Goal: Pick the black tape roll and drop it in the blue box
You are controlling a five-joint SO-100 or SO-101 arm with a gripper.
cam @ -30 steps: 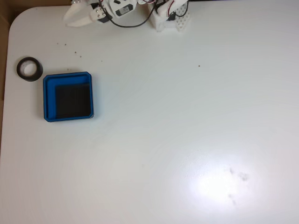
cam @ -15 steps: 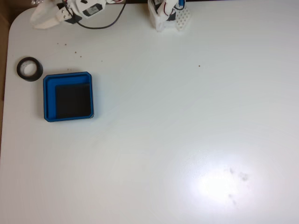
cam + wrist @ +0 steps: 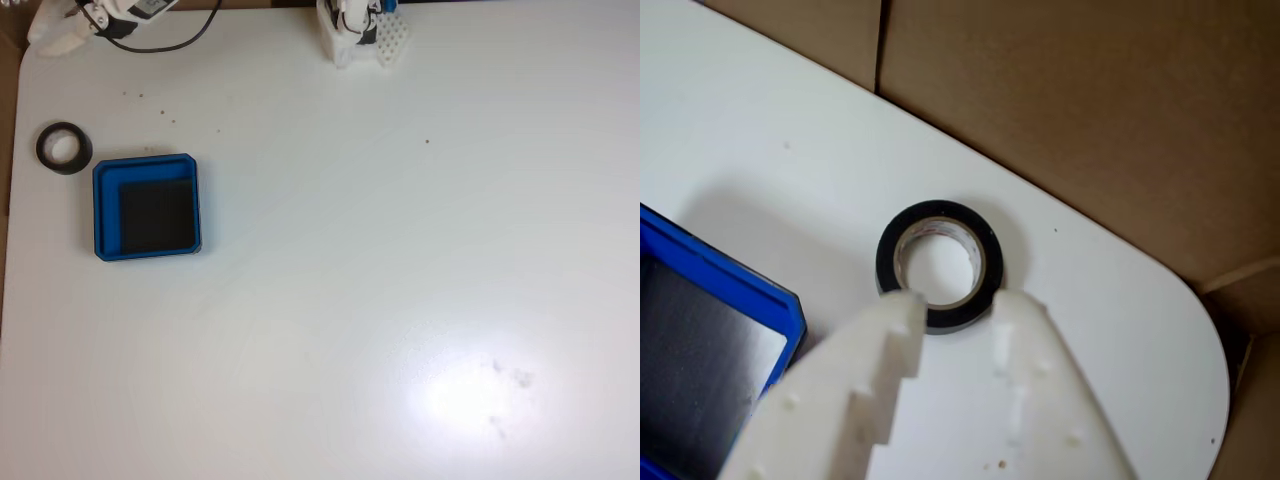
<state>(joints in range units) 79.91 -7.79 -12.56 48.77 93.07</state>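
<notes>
Fixed view: white bench (image 3: 400, 250) seen from above, black tape roll (image 3: 64, 148) lying flat near the 9 o'clock edge, pale centre visible. Blue box (image 3: 146, 207) sits just beside it toward 4 o'clock, the two close but apart; box floor is black and holds nothing. Arm base (image 3: 362, 32) stands at the 12 o'clock edge of the bench, with a black cable (image 3: 165, 45) looping from the arm's white body at the 11 o'clock corner. Pincer (image 3: 48, 38) shows as a white tip at that corner, at 12 o'clock of the roll and apart from it; opening not readable in this view. Wrist view: pincer (image 3: 955, 305) enters from the 6 o'clock edge, two white fingers (image 3: 855, 400) spread apart with bare bench between them, holding nothing. Black tape roll (image 3: 939, 265) lies flat near frame centre, at 12 o'clock of the fingertips; both tips overlap its near rim in the picture, contact cannot be told. Blue box (image 3: 735, 300) corner shows at 8 o'clock, rim bright blue, floor grey with glare. Brown cardboard (image 3: 1090, 110) lies past the bench's rounded edge from 12 to 3 o'clock.
</notes>
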